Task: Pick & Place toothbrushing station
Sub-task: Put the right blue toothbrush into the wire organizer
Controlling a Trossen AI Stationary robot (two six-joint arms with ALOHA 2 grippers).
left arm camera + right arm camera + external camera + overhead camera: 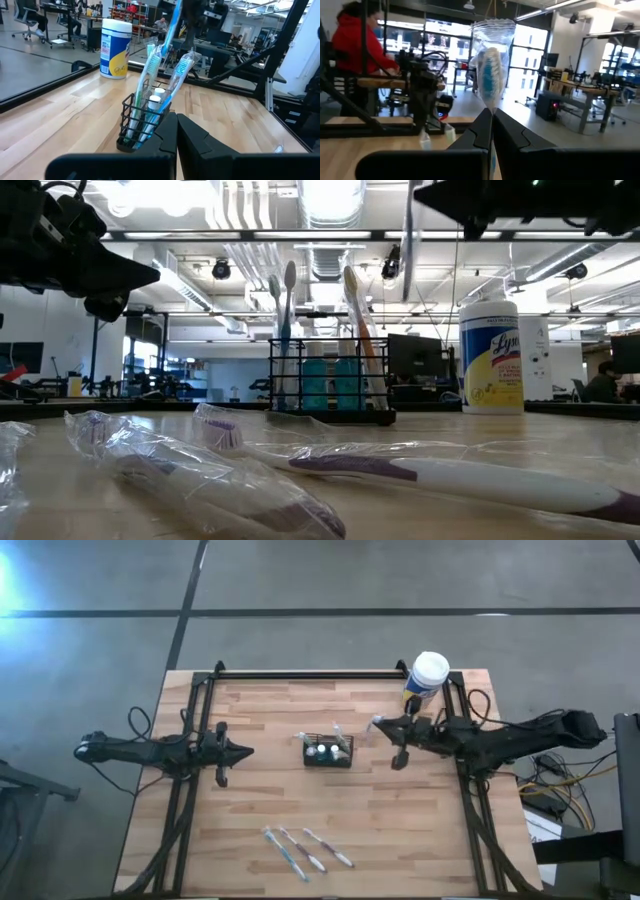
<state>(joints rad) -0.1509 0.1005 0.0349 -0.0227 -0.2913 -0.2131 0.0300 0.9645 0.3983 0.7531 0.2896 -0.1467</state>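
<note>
The toothbrushing station's black wire-mesh basket (328, 751) stands mid-table on its base, with toothbrushes and white-capped tubes (156, 97) upright inside. Three wrapped toothbrushes (300, 848) lie flat near the table's front edge. My right gripper (380, 725) hovers just right of the basket, shut on a wrapped blue-bristled toothbrush (491, 70). My left gripper (247, 751) waits shut and level to the left of the basket, holding nothing. My right gripper pinches the wrapped toothbrush between its two fingertips, on the handle just below the bristled head (491, 109). The fingers reach in about level from the table's right and lie across the brush. The brush stands near upright (408, 235), lifted clear of the table.
A white-lidded canister with a yellow label (426, 675) stands at the far right corner, close behind my right arm. Black frame rails (300, 673) run along the table's far and side edges. Bare wood lies between the basket and the loose toothbrushes.
</note>
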